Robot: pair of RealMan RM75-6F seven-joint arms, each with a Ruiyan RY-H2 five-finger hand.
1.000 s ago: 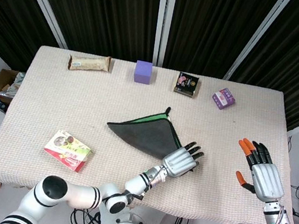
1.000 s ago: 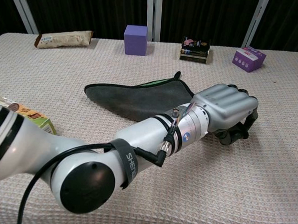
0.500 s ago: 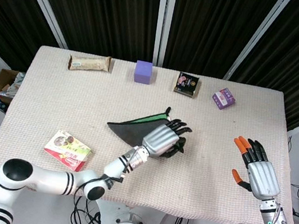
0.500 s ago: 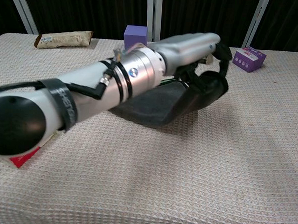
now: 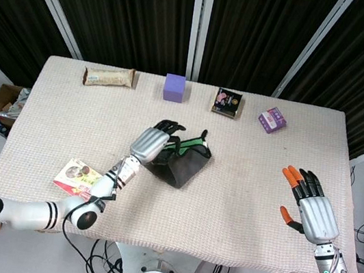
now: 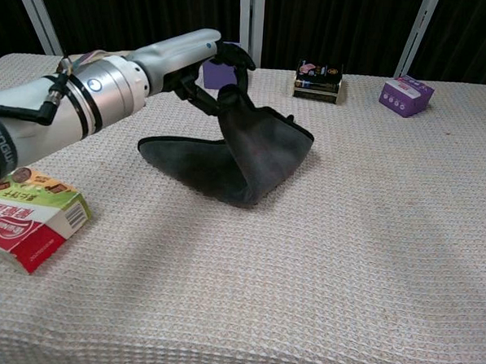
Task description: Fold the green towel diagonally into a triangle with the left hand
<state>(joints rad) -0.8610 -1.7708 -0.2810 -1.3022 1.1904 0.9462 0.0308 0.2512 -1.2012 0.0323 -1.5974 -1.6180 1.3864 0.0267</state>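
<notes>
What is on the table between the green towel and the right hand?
Nothing: in the head view, only bare table cloth lies between the green towel, lifted by the left hand, and the right hand.

Head view: cam high above near edge of surface, looking steeply down and fwd. Takes in the whole top, black curtains behind, floor both sides; far enough that things look small.

Chest view: cam low, just above near edge, facing fwd across surface toward far edge. Much closer; near weave fills lower frame, sides cut off.

Shared: green towel mid-surface with left hand on it, purple cube, dark box, purple packet along far edge, red snack box near-left. Right hand only in head view.
</notes>
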